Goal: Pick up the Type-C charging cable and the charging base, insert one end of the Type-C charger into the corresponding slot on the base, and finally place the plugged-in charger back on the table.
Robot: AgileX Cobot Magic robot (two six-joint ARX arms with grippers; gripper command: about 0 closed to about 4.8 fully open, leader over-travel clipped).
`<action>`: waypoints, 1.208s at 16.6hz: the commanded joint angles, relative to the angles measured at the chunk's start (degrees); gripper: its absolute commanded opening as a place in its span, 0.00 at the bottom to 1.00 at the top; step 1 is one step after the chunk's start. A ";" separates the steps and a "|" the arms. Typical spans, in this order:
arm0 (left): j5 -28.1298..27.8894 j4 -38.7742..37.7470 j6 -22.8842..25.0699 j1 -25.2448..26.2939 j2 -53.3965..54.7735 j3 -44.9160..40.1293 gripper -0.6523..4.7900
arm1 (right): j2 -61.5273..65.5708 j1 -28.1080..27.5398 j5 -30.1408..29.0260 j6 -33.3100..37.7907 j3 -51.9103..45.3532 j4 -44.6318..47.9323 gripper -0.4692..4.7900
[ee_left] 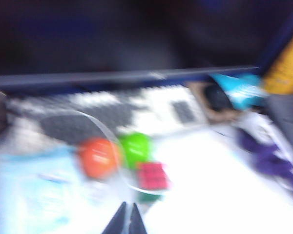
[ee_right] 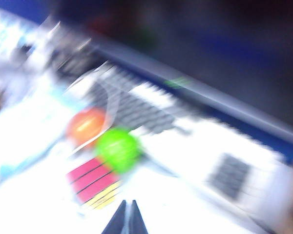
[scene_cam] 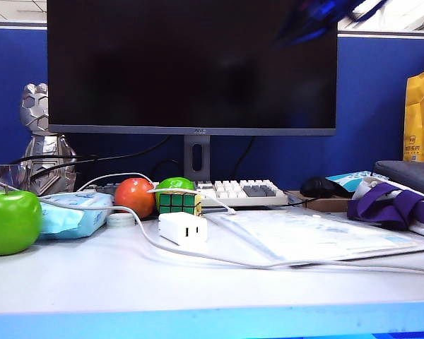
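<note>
**Both grippers pressed together above a cluttered desk**

We see the charging base (scene_cam: 183, 228) lying on the table (scene_cam: 92, 279), its two dark openings facing the exterior camera, just in front of the Rubik's cube (scene_cam: 179, 203). The Type-C charging cable (scene_cam: 138, 229) runs from the blue tissue pack (scene_cam: 74, 214) past the base on its left side, then trails along the table toward the right edge of the exterior view, passing in front of the clear plastic sleeve (scene_cam: 304, 236).

Behind the cube sits a small green fruit (scene_cam: 175, 184), with an orange fruit to the cube's left; a larger green apple (scene_cam: 12, 221) stands far left. The keyboard (scene_cam: 237, 191) lies under the dark monitor (scene_cam: 191, 63).

The left gripper (ee_left: 126, 220) has its fingers pressed together, holding nothing (its wrist view is heavily blurred), above the table near the cube. The right gripper (ee_right: 126, 218) is likewise closed and empty, also near the cube in its smeared view. A blue blur (scene_cam: 325, 15) near the monitor's upper right is an arm; we cannot tell which.
</note>
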 commanded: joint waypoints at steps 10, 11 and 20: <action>1.68 2.82 -1.55 -4.00 1.90 0.31 0.11 | 19.58 7.76 1.75 -21.05 1.38 2.03 0.69; 1.70 2.93 -1.55 -4.00 1.90 0.31 0.11 | 20.83 7.78 1.77 -21.07 2.34 2.08 0.69; 1.73 3.06 -1.60 -4.00 1.92 0.31 0.11 | 31.39 7.78 2.80 -21.33 10.01 0.11 0.67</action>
